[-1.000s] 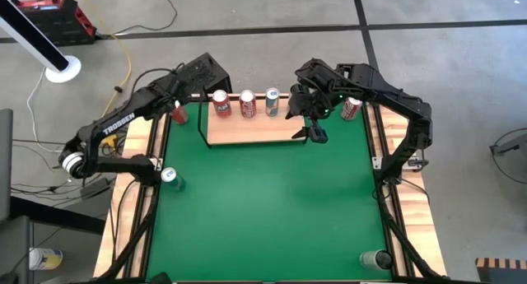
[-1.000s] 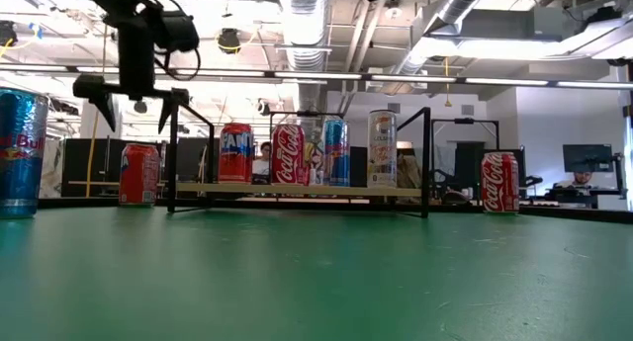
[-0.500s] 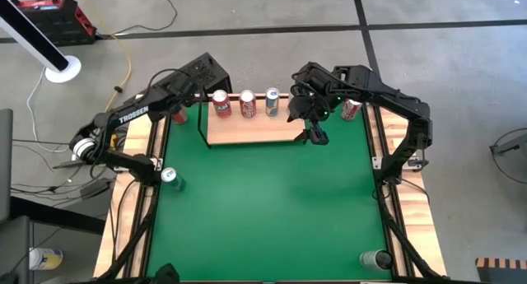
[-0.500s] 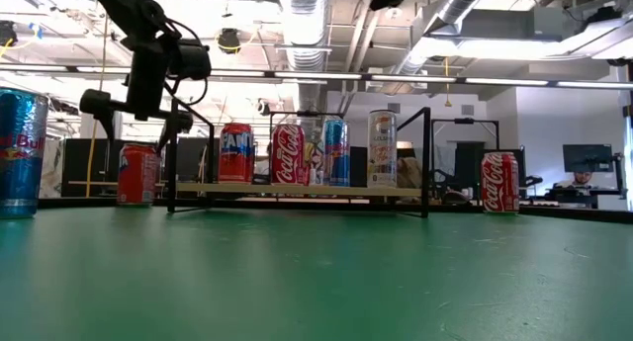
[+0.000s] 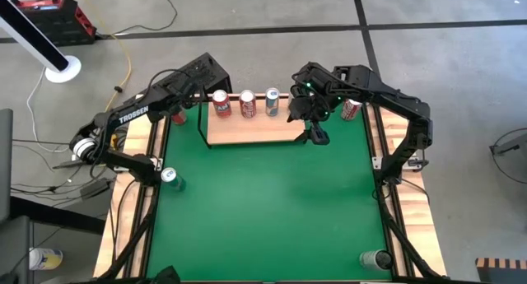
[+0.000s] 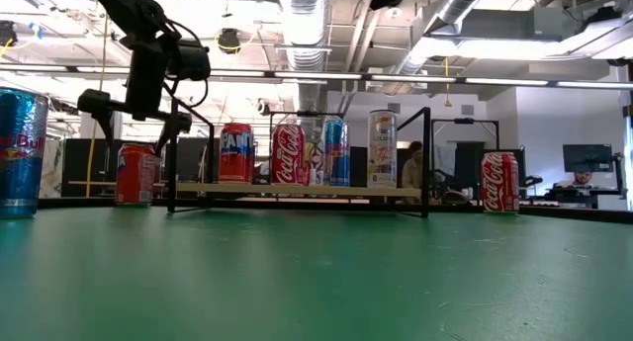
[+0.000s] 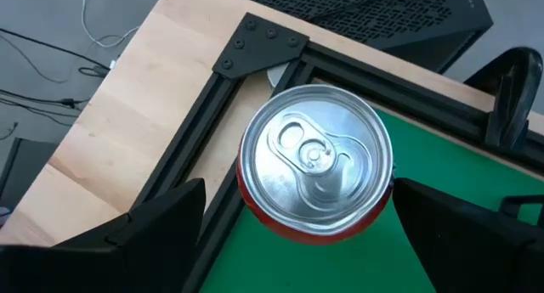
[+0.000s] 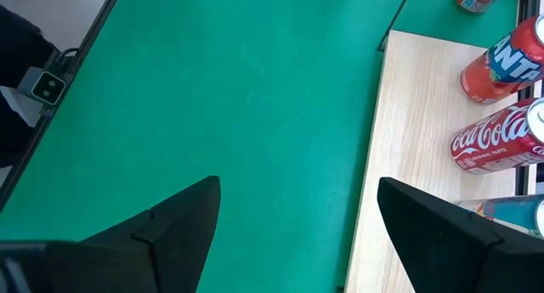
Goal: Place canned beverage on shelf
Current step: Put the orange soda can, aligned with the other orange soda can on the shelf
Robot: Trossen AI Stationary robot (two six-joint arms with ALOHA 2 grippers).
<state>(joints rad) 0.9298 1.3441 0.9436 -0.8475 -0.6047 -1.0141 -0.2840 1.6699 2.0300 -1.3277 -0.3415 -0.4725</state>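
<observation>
A red can stands upright on the green table's far left corner, to the left of the shelf. My left gripper hangs open right over it, one finger on either side of its top with a gap to each; the low view shows the fingertips about level with the can's rim. On the shelf's far edge, a row of cans stands upright. My right gripper waits open above the table by the shelf's right end.
A blue can stands near the table's left edge, and a red can at the far right beside the shelf. Another can sits at the near right corner. The green middle of the table holds nothing.
My left gripper has come down toward the red can in the far left corner, tipping a little further downward, and has held still for the last half second. Its fingers have stayed open. The can has not moved.
</observation>
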